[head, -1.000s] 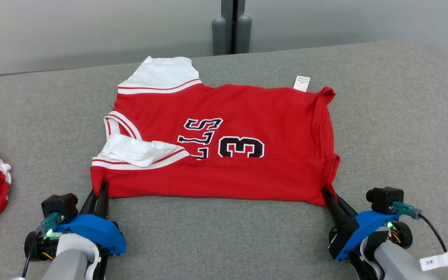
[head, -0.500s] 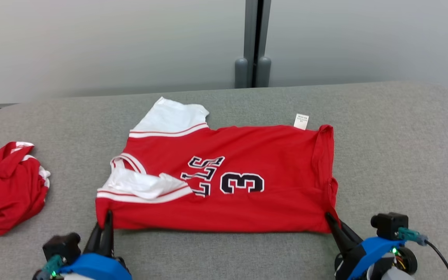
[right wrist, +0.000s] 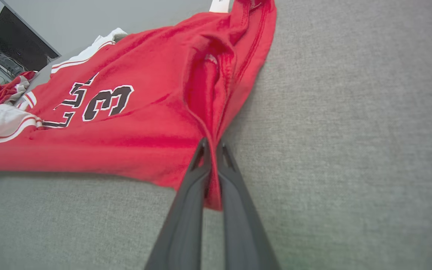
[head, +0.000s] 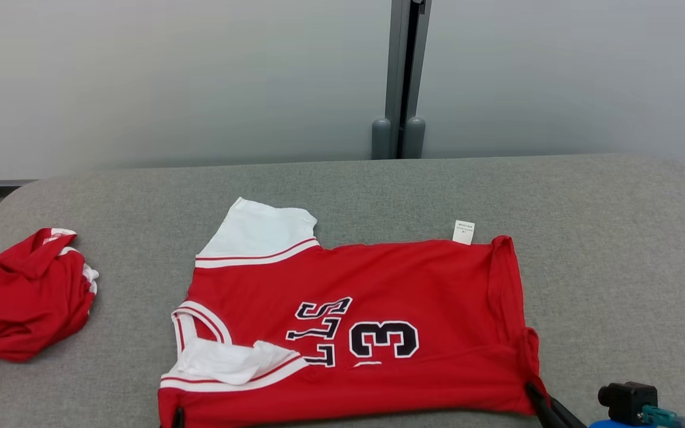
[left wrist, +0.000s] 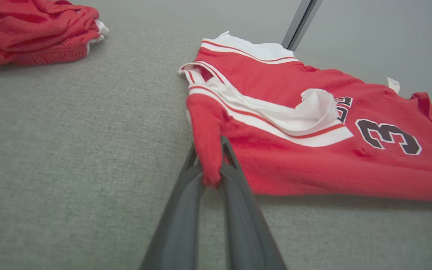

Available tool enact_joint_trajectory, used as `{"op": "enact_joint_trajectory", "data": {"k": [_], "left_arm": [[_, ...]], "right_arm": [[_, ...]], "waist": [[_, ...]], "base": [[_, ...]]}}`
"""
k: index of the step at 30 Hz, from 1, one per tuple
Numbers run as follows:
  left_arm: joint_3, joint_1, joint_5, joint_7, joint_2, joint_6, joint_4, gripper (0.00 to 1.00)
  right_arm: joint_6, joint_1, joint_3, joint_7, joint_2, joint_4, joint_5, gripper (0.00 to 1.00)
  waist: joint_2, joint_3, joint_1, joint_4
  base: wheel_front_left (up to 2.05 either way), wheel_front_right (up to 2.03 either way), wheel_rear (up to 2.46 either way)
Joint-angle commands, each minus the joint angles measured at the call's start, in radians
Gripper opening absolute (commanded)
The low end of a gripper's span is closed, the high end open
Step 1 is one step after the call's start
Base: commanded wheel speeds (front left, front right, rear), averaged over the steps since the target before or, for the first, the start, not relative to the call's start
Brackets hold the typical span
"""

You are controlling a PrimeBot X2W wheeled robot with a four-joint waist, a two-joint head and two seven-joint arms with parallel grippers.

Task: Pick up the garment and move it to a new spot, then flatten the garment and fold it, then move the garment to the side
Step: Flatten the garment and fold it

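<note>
The garment (head: 378, 297) is a red jersey with white sleeves and a black "3", lying spread across the grey padded table (head: 616, 238). Its near edge is folded over. My left gripper (head: 176, 417) is at the garment's near left corner. In the left wrist view the left gripper (left wrist: 209, 150) is shut on a bunched tip of the garment (left wrist: 313, 157). My right gripper (head: 541, 399) is at the near right corner. The right wrist view shows the right gripper (right wrist: 212, 144) shut on a pinched fold of the garment (right wrist: 144, 112).
A second red and white garment (head: 15, 309) lies crumpled at the table's left edge, also seen as a heap (left wrist: 32, 30) in the left wrist view. A grey post (head: 402, 77) stands against the wall behind the table. A dark monitor (right wrist: 21, 41) is off to the side.
The head camera has tilted up, so the garment and both grippers now sit lower in its picture. Both grippers still hold the garment's near corners.
</note>
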Motion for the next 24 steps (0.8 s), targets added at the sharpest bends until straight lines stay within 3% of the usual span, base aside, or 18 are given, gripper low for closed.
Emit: {"op": "enact_joint_trajectory", "data": {"k": [1,8,9,10,11,16,24], "left_arm": [[0.003,0.022,0.008,-0.002,0.006,0.003,-0.011,0.00],[-0.021,0.070,0.006,0.006,-0.007,0.007,-0.031,0.00],[-0.020,0.068,0.003,0.007,-0.003,0.007,-0.024,0.00],[-0.019,0.060,0.007,0.005,0.005,0.007,-0.019,0.57],[-0.017,0.051,0.012,0.004,0.007,0.009,-0.015,1.00],[0.003,0.012,0.031,-0.002,-0.002,0.022,-0.050,1.00],[0.088,-0.007,0.094,-0.002,-0.042,0.040,-0.245,1.00]], "right_arm": [[0.000,0.026,-0.007,0.012,-0.014,-0.018,0.005,0.00],[0.000,0.074,-0.037,0.062,-0.016,-0.075,0.000,0.00],[0.000,0.076,-0.045,0.058,-0.017,-0.079,-0.014,0.24],[0.000,0.079,-0.055,0.054,-0.015,-0.079,-0.020,1.00],[0.000,0.082,-0.061,0.053,-0.010,-0.081,-0.028,1.00],[0.000,0.067,-0.129,0.026,0.004,-0.104,-0.083,1.00],[0.000,0.032,-0.288,-0.008,0.067,-0.215,-0.225,1.00]], "waist": [[0.0001,-0.001,0.0002,-0.002],[0.0001,-0.001,0.0002,0.000],[0.0001,0.000,0.0002,0.001],[0.0001,0.001,0.0002,0.002],[0.0001,0.002,0.0002,0.002],[0.0001,0.003,0.0002,0.001],[0.0001,0.003,0.0002,-0.021]], "base": [[0.00,0.00,0.00],[0.00,0.00,0.00],[0.00,0.00,0.00],[0.00,0.00,0.00],[0.00,0.00,0.00],[0.00,0.00,0.00],[0.00,0.00,0.00]]}}
